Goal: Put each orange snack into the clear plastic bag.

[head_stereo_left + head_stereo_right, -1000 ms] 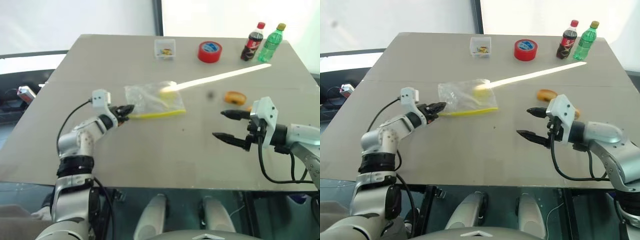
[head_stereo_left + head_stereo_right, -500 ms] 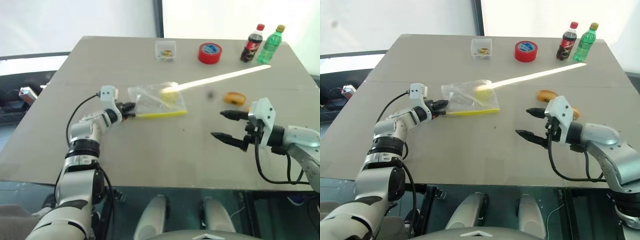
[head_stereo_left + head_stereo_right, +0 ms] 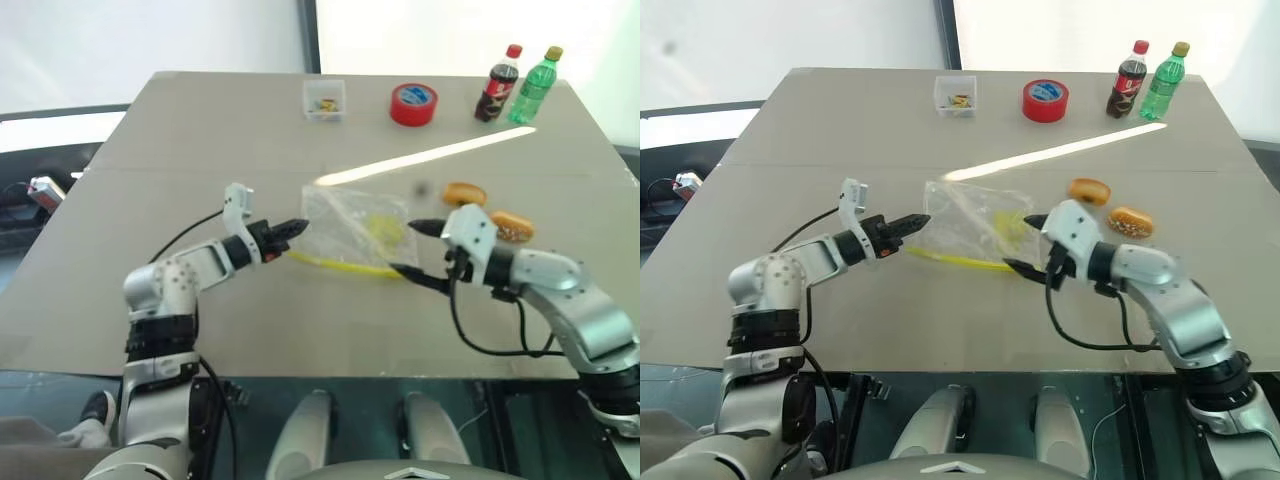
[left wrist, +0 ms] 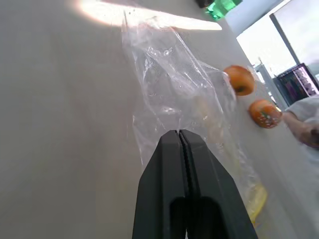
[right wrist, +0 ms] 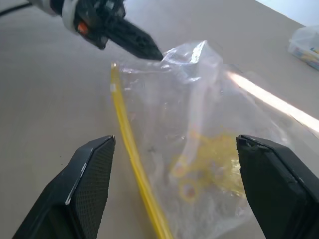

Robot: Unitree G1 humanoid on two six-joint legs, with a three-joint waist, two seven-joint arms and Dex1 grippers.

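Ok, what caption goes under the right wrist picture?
Open right gripper faces the clear bag, which the shut left gripper pinches by a corner.

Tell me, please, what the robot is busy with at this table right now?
It is readying the clear plastic bag for the two orange snacks, which lie bare on the table beside it. The left gripper is shut on one corner of the bag. The right gripper hangs open at the bag's other side, its jaws wide and holding nothing. No snack is in the bag yet.
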